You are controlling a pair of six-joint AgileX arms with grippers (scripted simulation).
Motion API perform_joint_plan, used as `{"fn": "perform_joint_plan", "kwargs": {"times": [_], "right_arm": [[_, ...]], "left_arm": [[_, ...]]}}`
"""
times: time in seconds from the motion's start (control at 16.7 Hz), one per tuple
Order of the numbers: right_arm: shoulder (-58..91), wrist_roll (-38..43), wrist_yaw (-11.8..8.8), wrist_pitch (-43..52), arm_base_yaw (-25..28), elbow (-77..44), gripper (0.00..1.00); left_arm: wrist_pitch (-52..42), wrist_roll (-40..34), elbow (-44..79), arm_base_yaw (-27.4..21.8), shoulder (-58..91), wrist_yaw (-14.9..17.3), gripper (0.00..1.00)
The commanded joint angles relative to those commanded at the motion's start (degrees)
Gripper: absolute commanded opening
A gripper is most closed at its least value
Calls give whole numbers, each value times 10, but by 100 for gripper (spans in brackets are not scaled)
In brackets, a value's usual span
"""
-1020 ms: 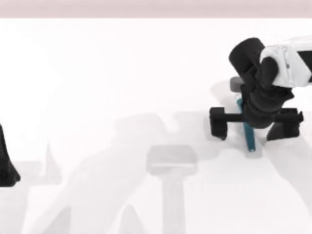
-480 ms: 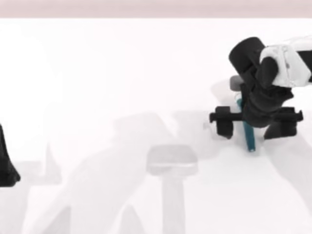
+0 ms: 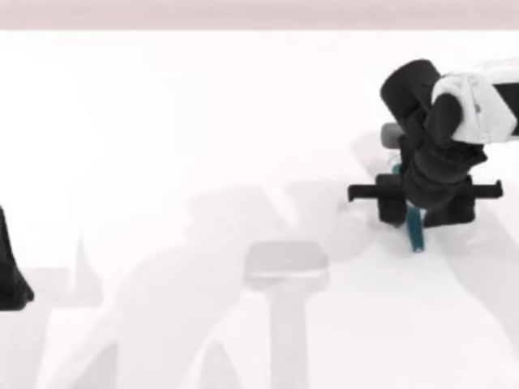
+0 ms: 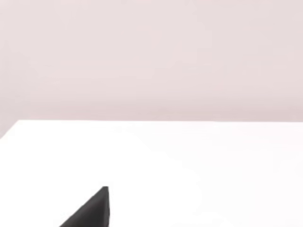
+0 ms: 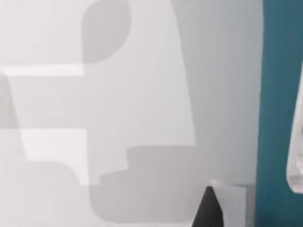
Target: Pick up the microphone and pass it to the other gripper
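Teal was the one colour on the white table (image 3: pixel 203 121): the slim handle of the microphone (image 3: pixel 415 231), lying flat at the right side, its tail end poking out toward the near edge from under the right arm. Its grey head showed only as a sliver at the far side of the arm. The right gripper (image 3: pixel 423 209) sat low over the handle, one black finger on each side of it and close in, though with a little gap visible; whether the pads touched the handle could not be told from above. In the right wrist view the handle (image 5: pixel 279 113) ran along one edge, with a single black fingertip (image 5: pixel 208 210) just beside it on the table.

The left gripper (image 3: pixel 12 275) was parked at the far left edge, well apart from the work, and only a dark tip of it (image 4: pixel 92 210) showed in its own view; its fingers could not be read.

The likely trouble was in the hold itself. The handle tapers and looks smooth, so fingers meeting it off-centre might roll it aside or squeeze it out. A grip taken near the tail could also let the heavier head droop on lifting, leaving little handle free for the other hand to take.
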State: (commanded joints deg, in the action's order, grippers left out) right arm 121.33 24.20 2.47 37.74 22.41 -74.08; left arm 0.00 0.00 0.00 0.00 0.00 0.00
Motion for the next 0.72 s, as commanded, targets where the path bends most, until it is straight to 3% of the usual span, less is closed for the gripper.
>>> {"fn": "perform_joint_plan", "kwargs": {"times": [0.36, 0.54, 0.72], "right_arm": [[-35, -10, 10, 8, 1, -12, 0], [-45, -25, -7, -47, 3, 0, 0], [-64, -51, -37, -147, 3, 23, 0]], "left_arm": [[0, 0, 0, 0, 0, 0, 100], [0, 0, 0, 0, 0, 0, 100], [0, 0, 0, 0, 0, 0, 100]]}}
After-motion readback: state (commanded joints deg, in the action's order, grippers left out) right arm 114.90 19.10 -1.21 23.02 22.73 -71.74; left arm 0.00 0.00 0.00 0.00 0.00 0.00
